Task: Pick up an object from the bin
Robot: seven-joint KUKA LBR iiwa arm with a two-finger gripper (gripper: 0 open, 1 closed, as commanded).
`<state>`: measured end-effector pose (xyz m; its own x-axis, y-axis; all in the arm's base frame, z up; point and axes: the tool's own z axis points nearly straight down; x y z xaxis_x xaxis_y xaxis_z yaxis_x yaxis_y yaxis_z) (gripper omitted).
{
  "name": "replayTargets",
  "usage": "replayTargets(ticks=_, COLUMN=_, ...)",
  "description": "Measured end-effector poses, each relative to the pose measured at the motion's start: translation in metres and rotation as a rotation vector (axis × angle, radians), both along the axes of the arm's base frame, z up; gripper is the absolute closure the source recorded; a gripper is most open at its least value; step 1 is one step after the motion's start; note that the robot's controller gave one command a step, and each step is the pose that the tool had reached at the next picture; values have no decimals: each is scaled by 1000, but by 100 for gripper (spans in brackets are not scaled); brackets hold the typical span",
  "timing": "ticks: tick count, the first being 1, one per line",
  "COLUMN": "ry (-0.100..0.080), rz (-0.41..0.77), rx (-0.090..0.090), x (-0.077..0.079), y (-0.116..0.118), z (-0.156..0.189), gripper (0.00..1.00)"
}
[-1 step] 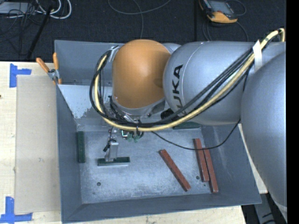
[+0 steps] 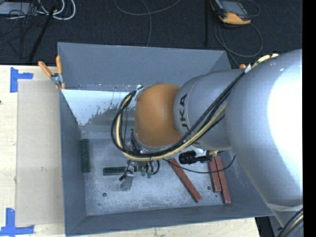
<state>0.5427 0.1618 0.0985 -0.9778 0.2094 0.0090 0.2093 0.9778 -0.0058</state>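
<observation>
One short dark green bar [image 2: 113, 171] lies on the floor of the bin [image 2: 148, 65], just beside the tool [image 2: 129, 176] toward the view's left, its long axis pointing end-on at the tool. Whether the tool is clenched or released, I cannot tell.

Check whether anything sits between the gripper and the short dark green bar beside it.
Nothing visible does. The short dark green bar lies flat right beside the gripper, toward the view's left. The longer green block lies farther left; the two brown sticks lie on the gripper's other side.
</observation>
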Motion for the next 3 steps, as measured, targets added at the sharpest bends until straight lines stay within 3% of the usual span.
replayTargets(ticks=1, ry=-5, rz=58, rx=3, x=-1, y=19, z=-31, gripper=0)
replayTargets(ticks=2, ry=-7, rz=53, rx=4, x=0, y=18, z=-29, gripper=100)
replayTargets(ticks=3, ry=-14, rz=406, rx=7, x=-47, y=48, z=130, gripper=100)
